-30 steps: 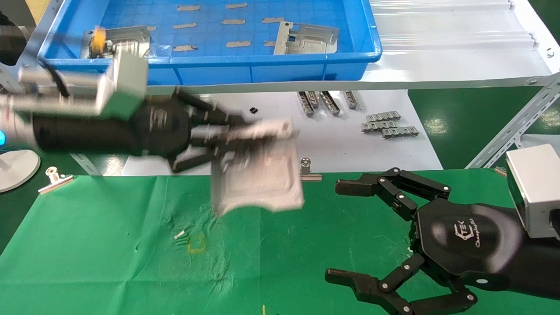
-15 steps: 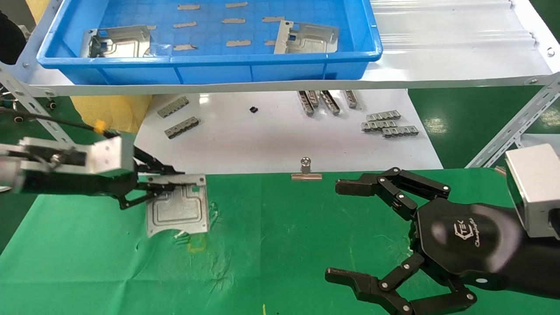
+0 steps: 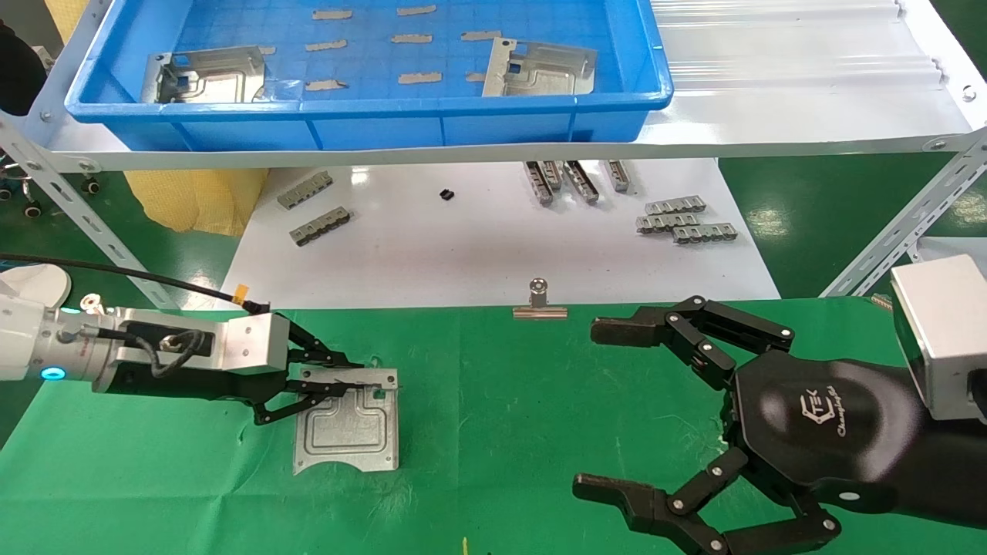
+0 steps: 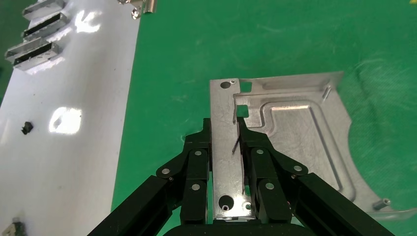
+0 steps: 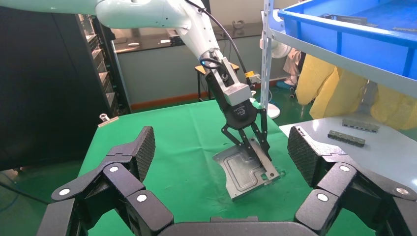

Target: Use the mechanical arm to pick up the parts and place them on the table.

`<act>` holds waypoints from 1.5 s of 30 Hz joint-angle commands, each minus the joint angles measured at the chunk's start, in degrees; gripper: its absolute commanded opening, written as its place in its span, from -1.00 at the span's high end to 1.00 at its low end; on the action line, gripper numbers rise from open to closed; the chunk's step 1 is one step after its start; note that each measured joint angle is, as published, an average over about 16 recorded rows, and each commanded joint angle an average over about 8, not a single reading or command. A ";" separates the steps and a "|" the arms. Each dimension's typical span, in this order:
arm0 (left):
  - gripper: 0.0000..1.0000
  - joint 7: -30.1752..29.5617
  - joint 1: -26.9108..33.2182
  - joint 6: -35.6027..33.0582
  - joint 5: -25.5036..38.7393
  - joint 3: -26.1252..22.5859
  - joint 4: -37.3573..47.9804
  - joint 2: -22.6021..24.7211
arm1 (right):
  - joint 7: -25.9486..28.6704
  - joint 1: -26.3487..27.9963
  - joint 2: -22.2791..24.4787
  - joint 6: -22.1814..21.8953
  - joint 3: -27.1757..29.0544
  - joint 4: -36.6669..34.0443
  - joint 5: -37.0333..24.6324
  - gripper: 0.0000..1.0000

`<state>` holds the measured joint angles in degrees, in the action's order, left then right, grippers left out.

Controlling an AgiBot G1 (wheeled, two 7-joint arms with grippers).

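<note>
Where the left gripper (image 3: 339,383) pinches, the part's (image 3: 351,432) flange is hidden

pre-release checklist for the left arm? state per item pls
1. Left gripper shut on the part, gripping its flange: ok.
2. Part lying flat on the table: cannot tell; in the right wrist view the part looks tilted, held edge higher.
3. Drop spot on the green cloth, away from the binder clip: ok.
4. Right gripper open, apart from the part: ok.
5. Two more parts still in the blue bin: task not finished.
</note>
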<state>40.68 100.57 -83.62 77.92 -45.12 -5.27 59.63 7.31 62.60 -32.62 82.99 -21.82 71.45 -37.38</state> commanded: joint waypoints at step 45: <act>-1.00 -11.52 -5.94 -5.84 -11.82 8.93 -6.82 -6.19 | -0.01 -0.01 0.01 -0.01 -0.01 -0.02 0.00 -1.00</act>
<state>29.16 94.62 -89.46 66.10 -36.19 -12.08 53.45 7.30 62.59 -32.61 82.98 -21.83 71.43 -37.38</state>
